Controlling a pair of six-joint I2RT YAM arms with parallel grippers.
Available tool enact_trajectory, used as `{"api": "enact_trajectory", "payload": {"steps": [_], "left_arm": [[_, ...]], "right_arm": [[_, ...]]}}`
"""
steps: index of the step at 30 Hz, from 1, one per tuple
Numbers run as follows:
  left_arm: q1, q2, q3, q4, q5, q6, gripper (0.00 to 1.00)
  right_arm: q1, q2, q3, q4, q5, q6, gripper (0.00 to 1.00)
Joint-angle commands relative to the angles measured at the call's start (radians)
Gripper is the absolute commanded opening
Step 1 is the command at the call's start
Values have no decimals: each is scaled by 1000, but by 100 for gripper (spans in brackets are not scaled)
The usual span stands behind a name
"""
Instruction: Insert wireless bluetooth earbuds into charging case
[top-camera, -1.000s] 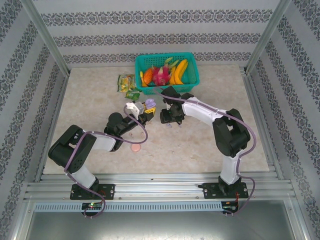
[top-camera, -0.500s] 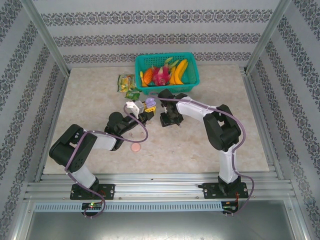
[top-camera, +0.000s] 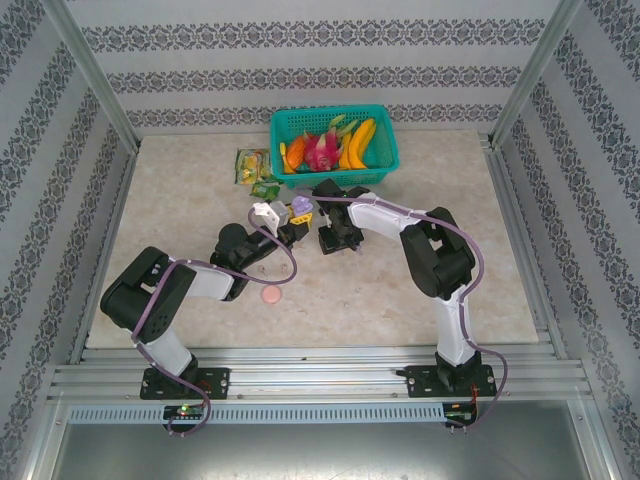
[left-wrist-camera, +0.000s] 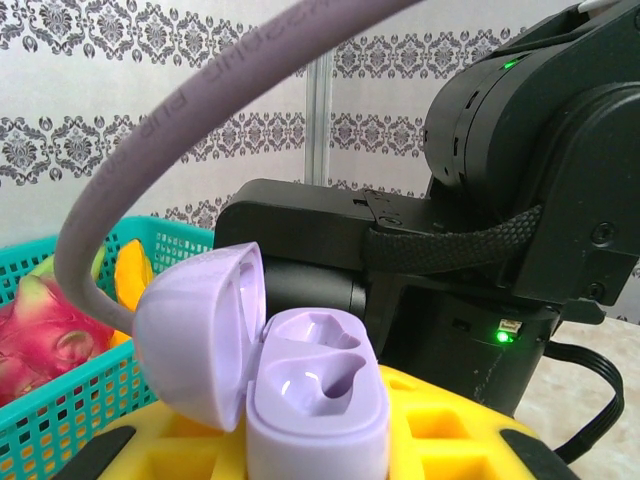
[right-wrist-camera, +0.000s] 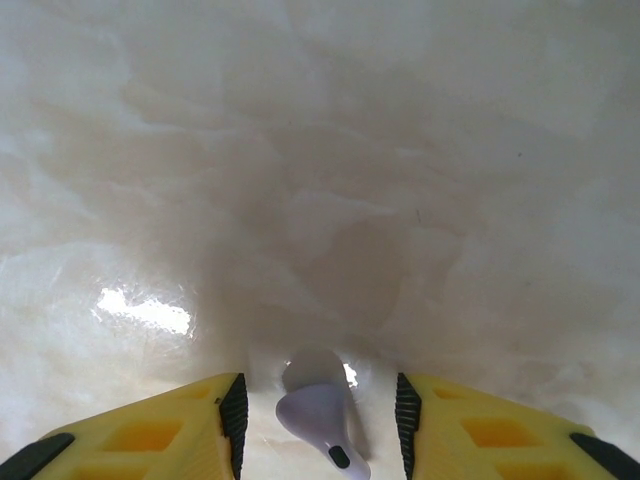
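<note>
The lilac charging case (left-wrist-camera: 315, 400) stands with its lid (left-wrist-camera: 195, 335) swung open to the left and both of its cavities empty. My left gripper (left-wrist-camera: 318, 445) is shut on the case's base, holding it up near the basket (top-camera: 298, 208). One lilac earbud (right-wrist-camera: 320, 412) lies on the marble table, stem toward the camera. My right gripper (right-wrist-camera: 320, 425) is low over it and open, one black-padded yellow finger (right-wrist-camera: 228, 420) on each side with a gap to the bud. In the top view the right gripper (top-camera: 334, 240) sits just right of the held case.
A teal basket (top-camera: 385, 170) of toy fruit stands right behind both grippers. Snack packets (top-camera: 252, 165) lie to its left. A round pink disc (top-camera: 270, 295) rests on the table near the left arm's forearm.
My right arm has folded in and its gripper has come down toward the table, with its jaws a little narrower. The left arm and the case have stayed still.
</note>
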Motion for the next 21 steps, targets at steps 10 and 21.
{"api": "enact_trajectory", "payload": {"steps": [10, 21], "left_arm": [[-7, -9, 11, 66, -7, -14, 0], [-6, -16, 9, 66, -7, -16, 0]], "right_arm": [[42, -36, -40, 7, -66, 65, 43], [55, -22, -17, -6, -16, 101, 44]]}}
